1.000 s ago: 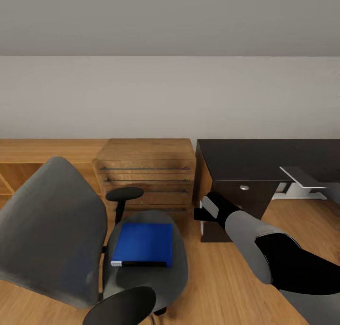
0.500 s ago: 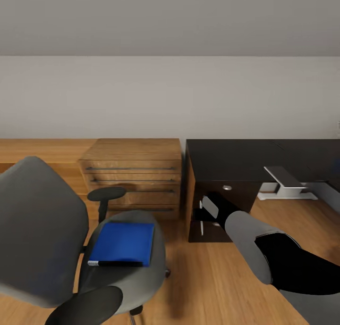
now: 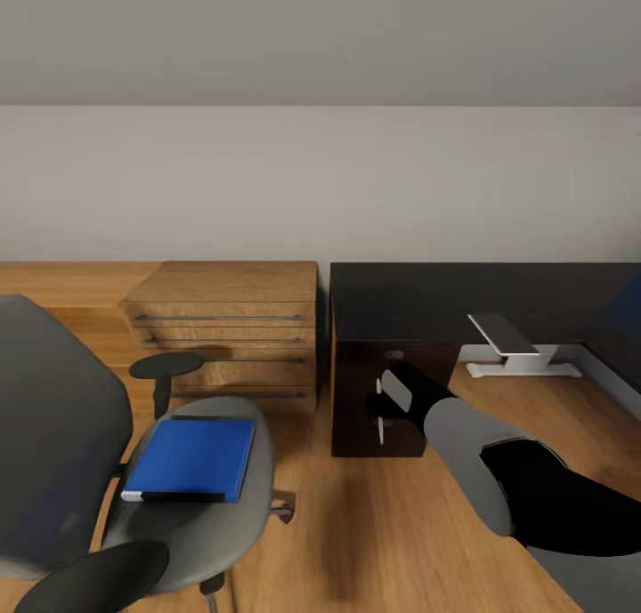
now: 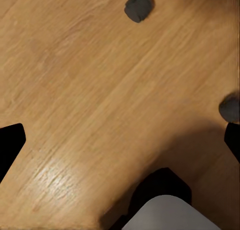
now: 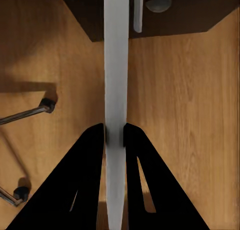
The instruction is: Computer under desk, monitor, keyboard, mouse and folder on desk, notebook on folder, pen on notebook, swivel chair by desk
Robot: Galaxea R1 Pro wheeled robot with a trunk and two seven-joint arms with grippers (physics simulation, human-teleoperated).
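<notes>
R pincer: closed on a pale strip, thin and flat. I see it pinched between both black fingers in the R wrist view. Can't tell what the strip is.
L pincer: open, tips wide apart, nothing between them. It points down at bare wood floor w/ two chair casters near.
Folder: bright blue, black spine toward me, lying flat on the seat of the swivel chair.
Swivel chair: at my left, standing on the floor, apart from the tabletop (a strip of floor between them).
Tabletop: glossy black, against the far wall. I see nothing on the part in view.
Drawer unit: black, under the tabletop's left end, just behind my R pincer. One round knob shows in the R wrist view.
Wooden chest: light wood, just left of the tabletop, against the wall.
Under tabletop: a grey slab on a white foot sits on the floor, right of the drawer unit. Can't ID it.
</notes>
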